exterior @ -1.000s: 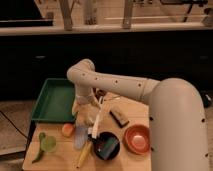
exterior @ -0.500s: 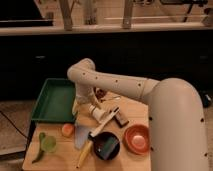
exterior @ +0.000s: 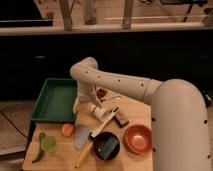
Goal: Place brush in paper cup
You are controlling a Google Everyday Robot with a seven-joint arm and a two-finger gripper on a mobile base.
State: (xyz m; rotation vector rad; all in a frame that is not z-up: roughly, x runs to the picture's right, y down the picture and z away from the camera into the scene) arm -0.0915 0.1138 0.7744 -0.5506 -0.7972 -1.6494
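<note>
The long, cream-handled brush (exterior: 106,124) looks light, stiff and thin; grasp it mid-handle. It lies on the wooden counter (exterior: 60,156) beside the small white paper cup (exterior: 100,113). The gripper (exterior: 82,106) hangs just left of the cup, and it is not gripping anything.

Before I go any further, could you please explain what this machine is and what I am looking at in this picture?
This is a mobile robot with one white arm that ends in a two-finger claw. There is a single camera view, looking down on a wooden table, and the arm reaches in from the right. The claw is low over the table, by the right edge of a green tray and next to a small white paper cup. A long pale brush lies slanted just right of the cup. Nearby are a black bowl, a red bowl, a black block, an orange ball and a green cup. The claw is open and holds nothing.
</note>
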